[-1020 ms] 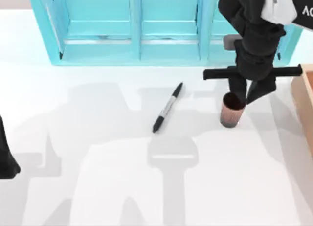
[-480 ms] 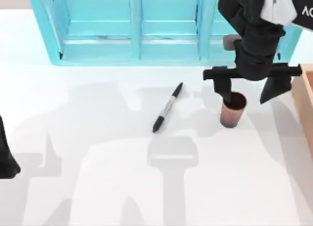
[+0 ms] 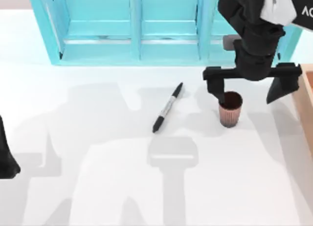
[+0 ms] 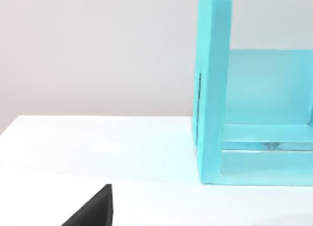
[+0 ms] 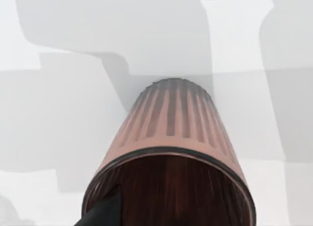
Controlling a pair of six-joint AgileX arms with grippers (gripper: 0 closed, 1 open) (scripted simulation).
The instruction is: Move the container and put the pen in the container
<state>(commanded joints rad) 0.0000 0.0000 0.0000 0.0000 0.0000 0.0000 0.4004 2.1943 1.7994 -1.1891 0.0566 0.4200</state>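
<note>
Black right gripper (image 3: 248, 93): fingers spread wide apart, hanging over the container, grasping nothing; one finger (image 3: 218, 93) touches the cup's rim at its 10 o'clock, the other sits well off at its 2 o'clock.
Container (image 3: 230, 109): copper-brown ribbed cup, upright on the white table (image 3: 98, 187), right of centre; the right wrist view looks down its ribbed wall (image 5: 171, 123) with a dark fingertip at the rim.
Pen (image 3: 167, 107): lies flat at the cup's 9 o'clock, apart from it, slanted.
Turquoise shelf unit (image 3: 142, 28): stands at 12 o'clock, behind cup and pen.
Wooden box (image 3: 305, 103): at 3 o'clock, cut off by the edge.
Hidden: the arm covers part of the shelf.
Left gripper (image 3: 6, 157): parked at the left edge, mostly cut off; its state cannot be told.
</note>
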